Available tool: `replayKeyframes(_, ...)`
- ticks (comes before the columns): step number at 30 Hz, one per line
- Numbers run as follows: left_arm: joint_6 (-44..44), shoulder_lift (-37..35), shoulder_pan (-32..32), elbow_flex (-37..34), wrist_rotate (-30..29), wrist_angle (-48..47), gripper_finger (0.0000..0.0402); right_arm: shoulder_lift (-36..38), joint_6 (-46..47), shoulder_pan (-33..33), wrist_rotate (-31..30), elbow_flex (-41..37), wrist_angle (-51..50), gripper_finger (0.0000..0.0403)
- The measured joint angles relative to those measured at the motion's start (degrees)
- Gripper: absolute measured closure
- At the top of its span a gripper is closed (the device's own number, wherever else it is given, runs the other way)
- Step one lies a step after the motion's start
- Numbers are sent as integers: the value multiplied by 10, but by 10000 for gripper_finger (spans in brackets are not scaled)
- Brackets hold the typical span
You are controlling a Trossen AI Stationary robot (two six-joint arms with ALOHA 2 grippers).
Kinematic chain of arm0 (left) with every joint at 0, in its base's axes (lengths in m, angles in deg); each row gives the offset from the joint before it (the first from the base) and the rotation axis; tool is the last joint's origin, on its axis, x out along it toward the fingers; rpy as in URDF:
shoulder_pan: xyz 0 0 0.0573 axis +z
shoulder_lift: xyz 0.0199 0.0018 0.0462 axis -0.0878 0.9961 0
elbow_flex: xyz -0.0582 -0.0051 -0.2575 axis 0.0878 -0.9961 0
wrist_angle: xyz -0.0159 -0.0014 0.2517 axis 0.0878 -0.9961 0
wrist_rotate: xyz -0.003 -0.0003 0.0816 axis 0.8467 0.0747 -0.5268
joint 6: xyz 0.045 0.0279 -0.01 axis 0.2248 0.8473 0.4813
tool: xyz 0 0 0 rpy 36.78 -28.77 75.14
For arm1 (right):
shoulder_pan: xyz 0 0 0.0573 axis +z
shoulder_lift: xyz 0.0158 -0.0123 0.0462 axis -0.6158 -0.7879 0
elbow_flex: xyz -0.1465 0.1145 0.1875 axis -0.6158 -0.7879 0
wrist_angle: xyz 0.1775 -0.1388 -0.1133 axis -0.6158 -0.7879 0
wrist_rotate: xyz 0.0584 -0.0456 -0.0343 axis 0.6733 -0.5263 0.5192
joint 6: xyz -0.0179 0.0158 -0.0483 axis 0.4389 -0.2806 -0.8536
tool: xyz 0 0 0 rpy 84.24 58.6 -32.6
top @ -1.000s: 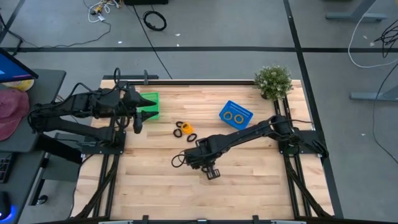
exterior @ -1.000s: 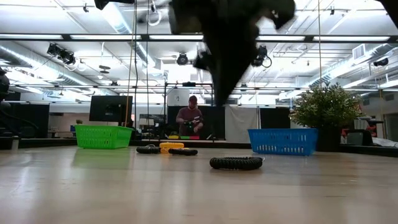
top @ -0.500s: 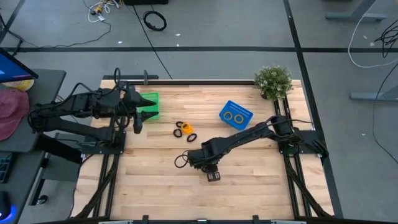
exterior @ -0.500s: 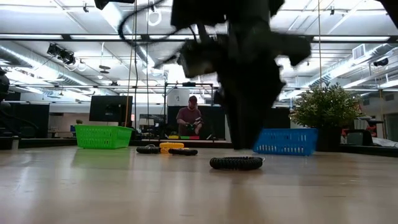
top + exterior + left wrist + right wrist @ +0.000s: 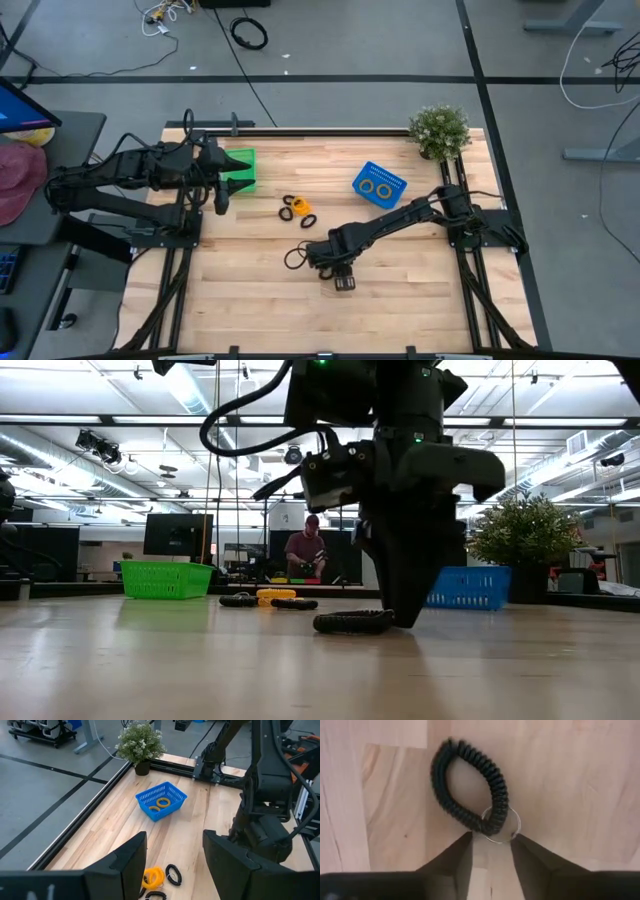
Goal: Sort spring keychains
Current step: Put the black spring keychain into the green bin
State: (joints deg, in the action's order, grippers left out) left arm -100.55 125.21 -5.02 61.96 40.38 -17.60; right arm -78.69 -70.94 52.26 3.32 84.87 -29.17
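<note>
A: Right wrist view: the black coiled plastic spring keychain (image 5: 470, 787) with its metal split ring (image 5: 500, 824) lies mid-table, the right gripper (image 5: 490, 851) fingers parted just above the ring.

B: A light, springy, easily deformed loop is expected; the coil beside the ring should be gripped.

Blue basket (image 5: 161, 805) holds two yellow keychains (image 5: 160, 804).

Right arm's stretched out from the right edge toward the middle of the table, right gripper (image 5: 342, 283) pointing straight down right at the surface, fingers (image 5: 452, 857) a little apart. Left gripper (image 5: 221, 199) just hangs near the back-left corner, fingers (image 5: 131, 856) half open.
</note>
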Motion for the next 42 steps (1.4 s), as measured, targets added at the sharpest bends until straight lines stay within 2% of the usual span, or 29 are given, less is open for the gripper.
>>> replayKeyframes(8, 0, 0, 0, 0, 0, 0, 202, -1, -16, -1, -1, 0, 1, 392)
replayKeyframes(17, -1, 0, 0, 0, 0, 0, 202, 6, -5, -4, 19, 0, -12, 399)
replayKeyframes(21, -1, 0, 0, 0, 0, 0, 202, 15, 16, -17, 55, -2, -15, 372)
replayKeyframes(29, -2, 0, 0, 0, 0, -1, 202, 18, 53, -58, 115, -1, 40, 282)
replayKeyframes(36, -2, 0, 0, 0, 0, -2, 202, 18, 43, -62, 117, -1, 45, 226)
replayKeyframes(42, -1, 0, 0, 0, 0, -2, 202, 17, 65, -60, 118, 0, 79, 205)
